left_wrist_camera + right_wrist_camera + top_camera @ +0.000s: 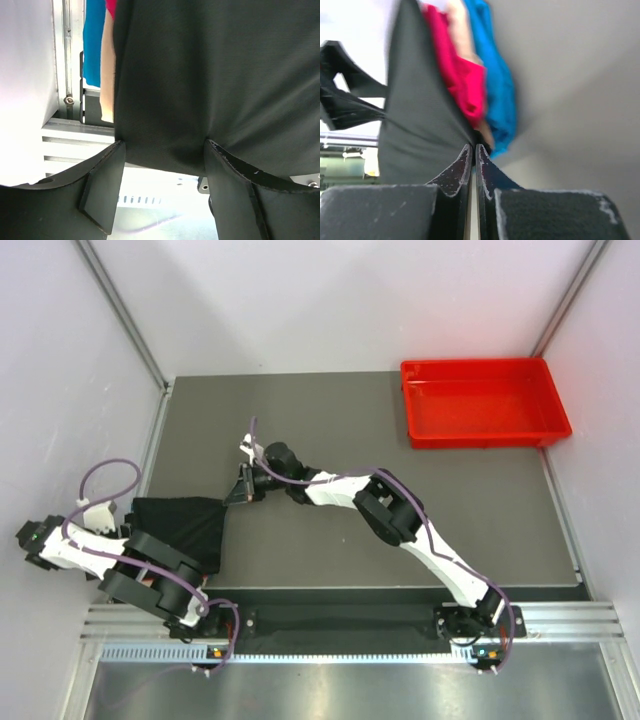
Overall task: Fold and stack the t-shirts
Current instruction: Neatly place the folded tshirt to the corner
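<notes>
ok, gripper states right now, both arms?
Left gripper: open, black t-shirt at its fingertips.
Right gripper: shut on the black t-shirt.

A grey table top fills a booth of pale, lilac-white walls — slim aluminium posts mark the two back corners. A red plastic tray sits at the table's far right corner, close to the right wall. Aluminium rails run along the near edge — the light is even and soft, with little shadow.
</notes>
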Available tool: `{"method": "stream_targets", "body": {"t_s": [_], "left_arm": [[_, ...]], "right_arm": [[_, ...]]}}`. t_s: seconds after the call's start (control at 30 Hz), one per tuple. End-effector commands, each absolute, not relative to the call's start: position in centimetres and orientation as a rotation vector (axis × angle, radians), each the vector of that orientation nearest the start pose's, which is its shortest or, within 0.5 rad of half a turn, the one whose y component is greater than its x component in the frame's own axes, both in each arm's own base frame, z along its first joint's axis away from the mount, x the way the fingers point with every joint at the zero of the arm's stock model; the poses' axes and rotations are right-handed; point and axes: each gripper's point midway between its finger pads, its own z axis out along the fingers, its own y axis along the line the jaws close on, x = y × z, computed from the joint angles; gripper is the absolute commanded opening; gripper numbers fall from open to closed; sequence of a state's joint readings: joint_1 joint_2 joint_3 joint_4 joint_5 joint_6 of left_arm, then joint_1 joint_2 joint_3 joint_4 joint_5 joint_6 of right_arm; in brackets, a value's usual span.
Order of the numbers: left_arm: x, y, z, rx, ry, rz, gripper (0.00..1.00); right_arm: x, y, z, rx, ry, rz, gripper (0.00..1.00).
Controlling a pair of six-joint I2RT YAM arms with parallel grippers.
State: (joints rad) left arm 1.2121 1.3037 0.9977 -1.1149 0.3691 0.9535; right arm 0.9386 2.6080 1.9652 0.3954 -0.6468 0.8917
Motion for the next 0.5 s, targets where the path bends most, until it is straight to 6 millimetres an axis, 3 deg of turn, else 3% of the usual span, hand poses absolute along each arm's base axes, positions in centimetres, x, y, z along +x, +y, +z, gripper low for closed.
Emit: {"method": "stream_targets", "body": {"t_s": [0.0,0.07,0.13,0.17,0.2,0.27,0.3,0.33,0.37,0.4,0.47], "left_arm": [[10.3,20.3,9.5,-0.305,2.737,-0.008,0.68],[10.5,20.3,9.7,-0.304,2.729,-0.017,0.68],[10.9,20.4,10.6,-0.290,2.707,-0.019,0.68],[11.6,20.2,11.2,-0.264,2.672,-0.038,0.68],[11.9,19.6,11.7,-0.260,2.658,-0.077,0.71],[13.6,20.0,14.0,-0.228,2.564,-0.083,0.73],[14.4,20.1,14.8,-0.222,2.523,-0.089,0.75],[15.3,20.9,15.9,-0.203,2.478,-0.055,0.75],[16.0,21.2,16.4,-0.241,2.440,-0.048,0.76],[17.0,21.2,16.6,-0.240,2.412,-0.054,0.76],[18.5,22.5,16.5,-0.289,2.374,-0.025,0.75]], "right_arm": [[30.0,60.8,10.5,-0.596,2.048,1.732,0.00],[29.6,61.1,11.0,-0.619,2.036,1.746,0.03],[29.4,61.3,11.7,-0.624,2.019,1.762,0.25],[29.1,61.3,12.1,-0.620,2.017,1.777,0.43],[29.2,61.0,12.0,-0.611,2.018,1.778,0.48],[29.1,60.7,13.3,-0.603,1.996,1.772,0.57],[28.8,60.0,12.2,-0.590,2.033,1.750,0.57],[28.7,59.5,13.9,-0.582,2.011,1.744,0.58],[28.7,59.1,14.0,-0.566,2.004,1.725,0.58],[27.7,58.0,11.9,-0.548,2.065,1.700,0.59],[26.3,57.3,14.1,-0.548,2.007,1.714,0.61]]}}
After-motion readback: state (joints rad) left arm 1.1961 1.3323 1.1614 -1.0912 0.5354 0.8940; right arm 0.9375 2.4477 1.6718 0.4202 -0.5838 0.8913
